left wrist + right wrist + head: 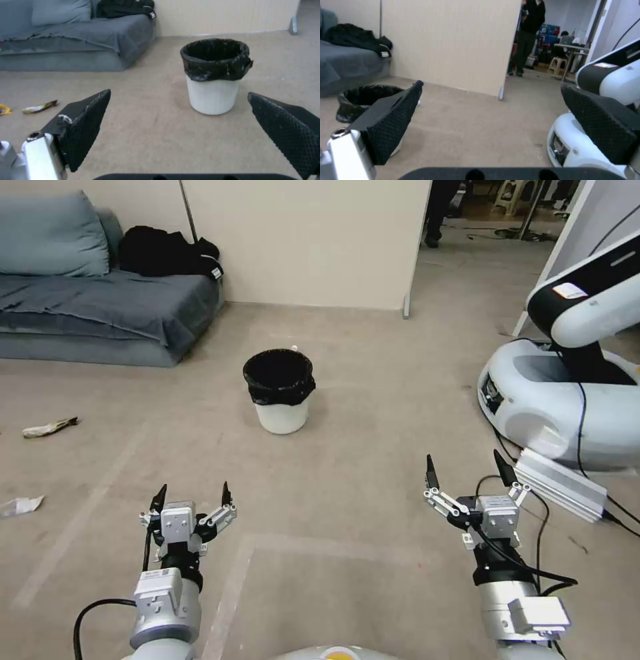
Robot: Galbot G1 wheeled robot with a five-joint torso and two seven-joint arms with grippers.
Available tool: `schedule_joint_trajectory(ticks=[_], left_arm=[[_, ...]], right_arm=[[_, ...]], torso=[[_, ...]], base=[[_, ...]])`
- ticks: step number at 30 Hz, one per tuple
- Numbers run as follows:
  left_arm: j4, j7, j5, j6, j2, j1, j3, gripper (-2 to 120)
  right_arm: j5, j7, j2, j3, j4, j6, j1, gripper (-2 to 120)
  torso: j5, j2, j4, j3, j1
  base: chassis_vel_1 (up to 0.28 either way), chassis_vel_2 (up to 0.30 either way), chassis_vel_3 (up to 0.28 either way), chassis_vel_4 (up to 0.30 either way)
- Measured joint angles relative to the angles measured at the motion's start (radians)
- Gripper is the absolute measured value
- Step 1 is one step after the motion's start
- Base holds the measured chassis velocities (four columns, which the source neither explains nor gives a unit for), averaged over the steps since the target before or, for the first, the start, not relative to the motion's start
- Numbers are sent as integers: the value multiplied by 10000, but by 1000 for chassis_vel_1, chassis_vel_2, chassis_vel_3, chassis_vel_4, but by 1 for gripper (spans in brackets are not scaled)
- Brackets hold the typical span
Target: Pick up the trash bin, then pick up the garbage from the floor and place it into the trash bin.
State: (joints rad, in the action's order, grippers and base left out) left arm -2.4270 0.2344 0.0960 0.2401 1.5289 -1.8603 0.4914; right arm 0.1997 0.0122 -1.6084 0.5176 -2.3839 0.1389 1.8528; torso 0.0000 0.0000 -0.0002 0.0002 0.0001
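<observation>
small round white plastic trash bin (281, 392) with a glossy black bag liner, upright on the beige floor (373, 380), ahead of and between both arms, well apart from each. left gripper (192, 496) low at the near left, fingers spread wide, holding nothing; the bin lies ahead between its black textured fingertips (87, 115). right gripper (470, 467) at the near right, likewise spread and empty. garbage: a crumpled brown-and-yellow wrapper (48, 427) and a white tissue scrap (20, 505) on the floor far left. grey sofa (100, 307) behind, bearing black clothes (167, 252). a second white robot base (560, 400) at right.
</observation>
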Motion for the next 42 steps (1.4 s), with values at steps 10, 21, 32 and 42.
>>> schedule_joint_trajectory(ticks=[10,21,32,42], left_arm=[[-11,92,-17,-47,-12,-7,-8,100],[-115,110,-35,-48,-68,-5,-29,100],[-203,117,-67,-31,-81,-26,-71,100],[-209,119,-71,-22,-65,-29,-94,100]], right_arm=[[-7,91,2,-13,2,2,1,100],[-5,121,3,-18,-107,1,30,100],[-23,179,2,-21,-190,0,46,100],[-29,288,4,-26,-186,28,40,100]], torso=[[-3,0,0,-1,-1],[0,0,-1,-1,-1],[0,0,-1,-1,-1],[2,0,2,-1,-1]], base=[[-186,180,177,-180],[-204,184,196,-195],[-194,201,200,-209],[-200,208,209,-203]])
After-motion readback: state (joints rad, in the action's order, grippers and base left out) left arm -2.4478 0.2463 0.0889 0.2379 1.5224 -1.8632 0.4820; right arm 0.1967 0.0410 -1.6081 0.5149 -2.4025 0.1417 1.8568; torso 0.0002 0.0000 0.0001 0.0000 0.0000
